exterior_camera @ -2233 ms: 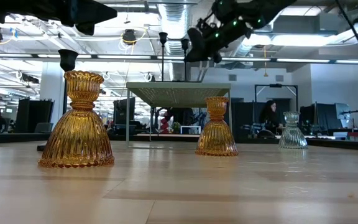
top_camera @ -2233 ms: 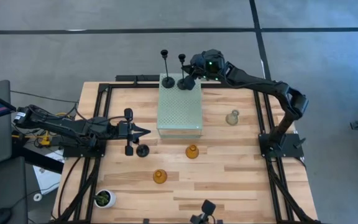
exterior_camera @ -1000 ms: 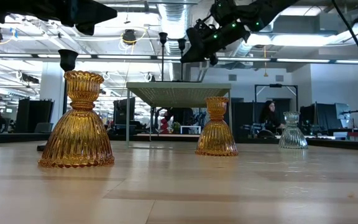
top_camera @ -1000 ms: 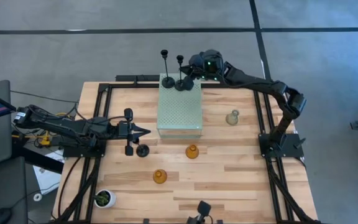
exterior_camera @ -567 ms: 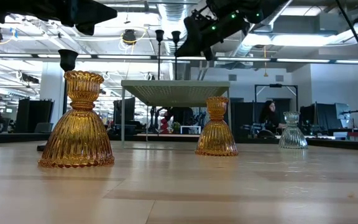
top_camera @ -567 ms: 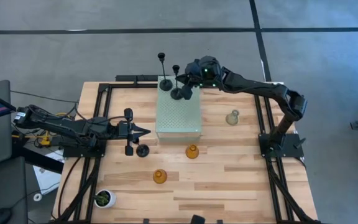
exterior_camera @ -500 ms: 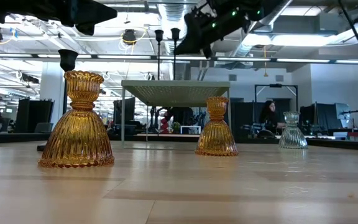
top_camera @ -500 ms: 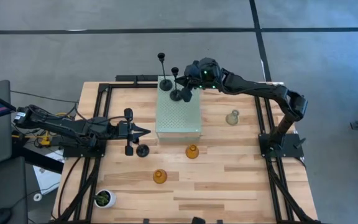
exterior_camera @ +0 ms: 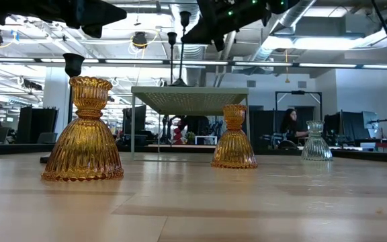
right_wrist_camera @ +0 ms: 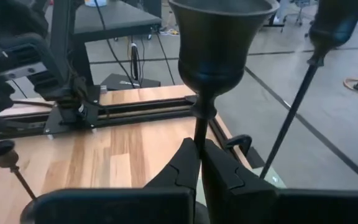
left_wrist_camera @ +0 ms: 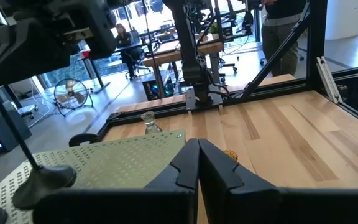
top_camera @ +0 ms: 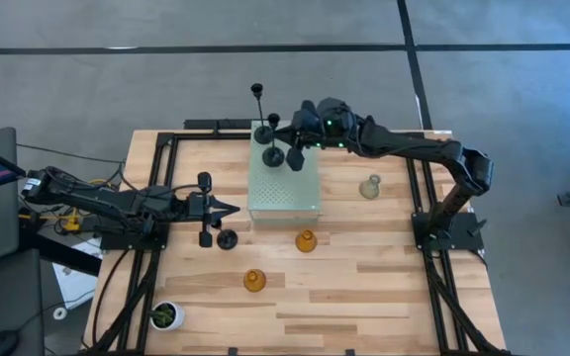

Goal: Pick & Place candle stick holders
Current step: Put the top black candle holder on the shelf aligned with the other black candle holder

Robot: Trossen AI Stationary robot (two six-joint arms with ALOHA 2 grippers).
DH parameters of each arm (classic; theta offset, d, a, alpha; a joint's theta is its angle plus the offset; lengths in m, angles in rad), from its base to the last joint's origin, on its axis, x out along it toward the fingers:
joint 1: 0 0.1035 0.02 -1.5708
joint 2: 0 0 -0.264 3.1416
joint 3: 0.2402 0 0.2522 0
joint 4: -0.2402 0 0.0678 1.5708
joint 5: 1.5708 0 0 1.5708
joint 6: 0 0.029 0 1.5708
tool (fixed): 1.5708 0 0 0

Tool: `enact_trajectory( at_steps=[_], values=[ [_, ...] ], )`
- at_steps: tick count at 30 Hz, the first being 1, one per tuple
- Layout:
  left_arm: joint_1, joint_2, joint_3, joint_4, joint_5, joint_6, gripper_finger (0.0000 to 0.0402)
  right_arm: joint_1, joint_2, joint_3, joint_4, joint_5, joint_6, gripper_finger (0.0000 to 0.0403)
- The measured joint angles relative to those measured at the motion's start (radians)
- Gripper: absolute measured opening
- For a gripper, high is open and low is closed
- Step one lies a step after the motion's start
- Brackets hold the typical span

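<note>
My right gripper (top_camera: 289, 129) is shut on a black candle stick holder (top_camera: 274, 138) above the pale green perforated block (top_camera: 285, 183). A second black holder (top_camera: 261, 114) stands by its round base on the block's far left corner. A third black holder (top_camera: 228, 238) stands on the table by my left gripper (top_camera: 234, 209), which is shut and empty left of the block. Two amber holders (top_camera: 306, 240) (top_camera: 254, 281) and a pale one (top_camera: 369, 186) stand on the table. My right gripper pinches the holder's thin stem (right_wrist_camera: 199, 127) between its two fingers, just below the cup (right_wrist_camera: 219, 43). The fingers come about level from the table's right side, across the stem. The holder stays upright, its base (left_wrist_camera: 42, 180) lifted above the block's top.
A white pot with a green plant (top_camera: 165, 315) stands at the near left corner. Black frame rails run along the table's left and right sides. In the low view the amber holders (exterior_camera: 82, 131) (exterior_camera: 234, 138) stand in front of the block (exterior_camera: 190, 93). People sit in the room behind.
My right gripper has risen and gone toward the table's left and near edges, carrying the black holder upright off the block's far right corner and over its top. The block, with the other holder on it, has slid a little toward the table's left edge.
</note>
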Motion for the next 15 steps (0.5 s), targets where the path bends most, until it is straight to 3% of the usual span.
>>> enact_trajectory(
  at_steps=[15],
  values=[
    [0.0,0.0,0.0,0.001,0.0,0.0,0.0006,0.011,-0.001,0.0,0.01,-0.047,0.007,0.0]
  ],
)
